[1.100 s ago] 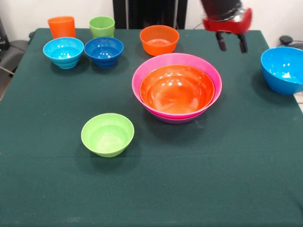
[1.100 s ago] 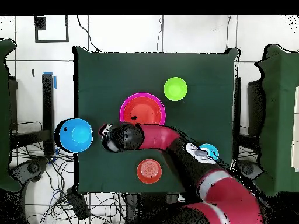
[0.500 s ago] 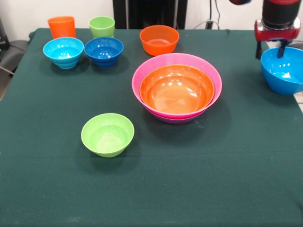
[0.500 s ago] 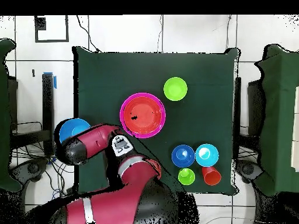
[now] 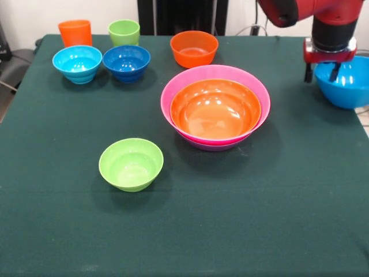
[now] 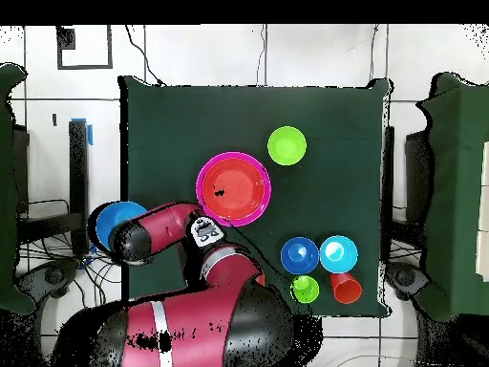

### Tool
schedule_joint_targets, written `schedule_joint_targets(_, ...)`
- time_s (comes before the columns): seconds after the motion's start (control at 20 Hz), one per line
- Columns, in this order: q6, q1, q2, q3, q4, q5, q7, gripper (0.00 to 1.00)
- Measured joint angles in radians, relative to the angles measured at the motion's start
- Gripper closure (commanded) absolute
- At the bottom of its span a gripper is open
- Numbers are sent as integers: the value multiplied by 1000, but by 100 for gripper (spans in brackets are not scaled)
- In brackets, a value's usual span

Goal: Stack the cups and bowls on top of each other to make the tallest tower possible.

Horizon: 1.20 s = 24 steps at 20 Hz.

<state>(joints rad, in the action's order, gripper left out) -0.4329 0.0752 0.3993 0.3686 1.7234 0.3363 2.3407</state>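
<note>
Three glossy nested bowls [image 5: 214, 109], pink outermost

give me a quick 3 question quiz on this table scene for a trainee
1. True or false: the gripper is at the rim of the big blue bowl.
2. Which bowl sits inside the pink bowl? A) green B) orange C) dark blue
3. Fill in: the two cups stand behind the light blue bowl and the ____ bowl.

Key: 1 true. 2 B, the wide orange bowl. 3 dark blue; the cups are the orange cup and the green cup.
</note>
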Motion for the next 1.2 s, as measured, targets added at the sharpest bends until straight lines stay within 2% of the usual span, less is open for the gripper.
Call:
schedule_joint_targets(0.2, -1, -27, -15, -40, -33, -2, 0, 0)
schedule_joint_targets(0.6, -33, -173, 11, -155, -92, -1, 0, 0)
schedule_joint_targets(0.65, -33, -198, 15, -176, -101, -1, 0, 100)
schedule_joint_targets(1.2, -33, -221, 16, -221, -126, -7, 0, 100)
